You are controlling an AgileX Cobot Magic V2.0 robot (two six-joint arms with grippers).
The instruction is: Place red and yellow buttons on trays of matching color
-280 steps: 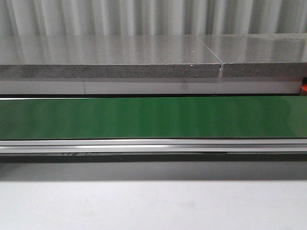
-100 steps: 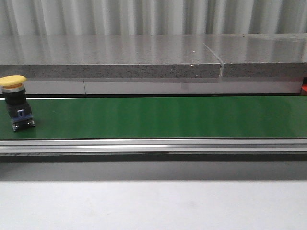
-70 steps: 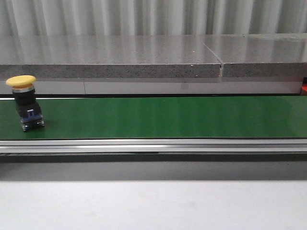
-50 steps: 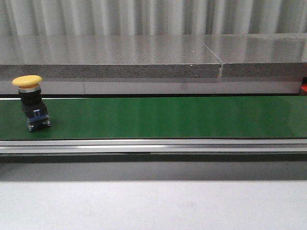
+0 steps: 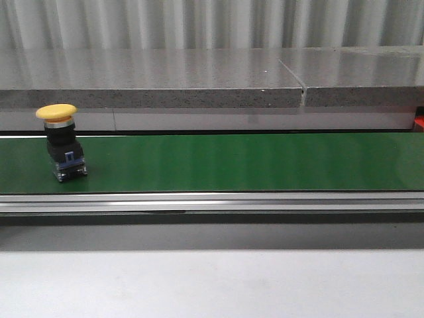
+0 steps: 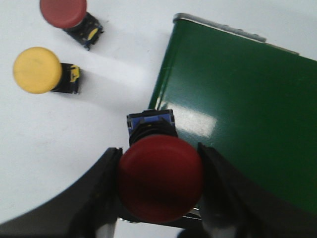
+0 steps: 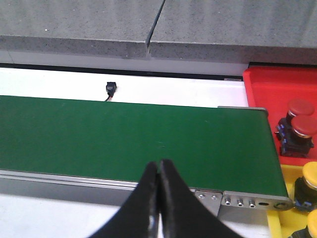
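A yellow button [image 5: 61, 140] stands upright on the green belt [image 5: 232, 162] at its left part. My left gripper [image 6: 160, 178] is shut on a red button [image 6: 159, 173], held above the belt's end [image 6: 237, 109] and the white table. A loose red button [image 6: 67, 14] and a loose yellow button [image 6: 42, 72] lie on the white table beside it. My right gripper [image 7: 159, 166] is shut and empty over the belt's near edge [image 7: 124, 139]. The red tray [image 7: 277, 89] holds two red buttons [image 7: 299, 124]. The yellow tray [image 7: 297, 198] holds yellow buttons [image 7: 309, 176]. Neither gripper shows in the front view.
A grey stone slab [image 5: 199, 79] runs behind the belt. An aluminium rail [image 5: 212, 201] runs along the belt's near side, with white table [image 5: 212, 285] in front. A small black part with a cable [image 7: 111, 88] lies behind the belt.
The yellow button came onto the belt at the left and has ridden steadily to the right.
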